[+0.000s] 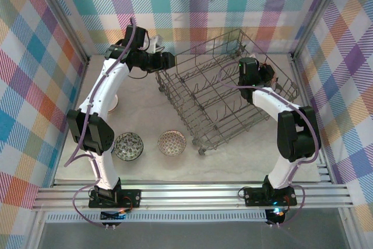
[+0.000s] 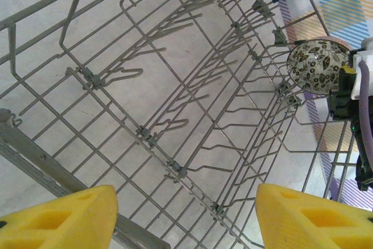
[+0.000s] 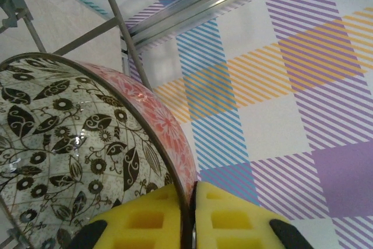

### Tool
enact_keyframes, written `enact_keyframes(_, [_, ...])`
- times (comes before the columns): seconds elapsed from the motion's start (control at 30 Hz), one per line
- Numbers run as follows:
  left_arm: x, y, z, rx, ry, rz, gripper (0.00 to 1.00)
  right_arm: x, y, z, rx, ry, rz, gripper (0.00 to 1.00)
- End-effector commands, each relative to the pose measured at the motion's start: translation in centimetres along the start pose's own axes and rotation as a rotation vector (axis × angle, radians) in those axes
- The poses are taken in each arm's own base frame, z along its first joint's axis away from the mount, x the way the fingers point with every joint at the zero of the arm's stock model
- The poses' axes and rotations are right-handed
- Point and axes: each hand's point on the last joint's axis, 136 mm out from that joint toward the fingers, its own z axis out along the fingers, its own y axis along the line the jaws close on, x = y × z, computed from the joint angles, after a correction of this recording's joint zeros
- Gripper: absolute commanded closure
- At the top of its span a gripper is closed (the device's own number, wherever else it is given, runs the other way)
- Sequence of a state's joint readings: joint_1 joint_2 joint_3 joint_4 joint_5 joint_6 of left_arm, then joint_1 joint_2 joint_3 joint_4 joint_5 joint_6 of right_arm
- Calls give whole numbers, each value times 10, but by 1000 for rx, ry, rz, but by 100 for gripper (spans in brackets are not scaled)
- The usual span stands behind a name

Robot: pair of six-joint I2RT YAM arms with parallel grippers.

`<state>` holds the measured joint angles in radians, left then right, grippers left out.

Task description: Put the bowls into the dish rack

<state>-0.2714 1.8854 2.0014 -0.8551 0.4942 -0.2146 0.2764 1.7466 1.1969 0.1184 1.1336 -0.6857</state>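
The grey wire dish rack [image 1: 192, 115] stands at the middle right of the table, and its tines [image 2: 175, 126] run below my left gripper. My right gripper [image 3: 192, 202] is shut on the rim of a floral bowl [image 3: 64, 138], cream with dark leaves inside and red outside. That bowl [image 2: 317, 65] hangs at the rack's right wall, near the top. My left gripper [image 2: 186, 214] hovers open over the rack's left end [image 1: 170, 60], with nothing between its yellow pads. Two patterned bowls sit on the table in front of the rack, a dark one [image 1: 128, 146] and a lighter one [image 1: 172, 142].
A white bowl [image 1: 114, 104] lies partly under the left arm near the left wall. Plaid walls close in the table on three sides. An aluminium rail [image 1: 192, 193] runs along the near edge by the arm bases.
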Motion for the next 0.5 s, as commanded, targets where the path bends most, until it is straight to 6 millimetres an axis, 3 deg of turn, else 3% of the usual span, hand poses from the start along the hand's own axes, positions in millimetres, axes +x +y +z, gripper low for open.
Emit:
enact_keyframes(0.0, [7,5,1,5,20,-1,35,7,10,0,1,41,-26,82])
enact_keyframes(0.17, [8,5,1,7,19,-5,35,6,15,-3,-2,42,-28,71])
enact_keyframes(0.47, [9,5,1,8,16,-13,35,10,25,0,-18,70,-24,66])
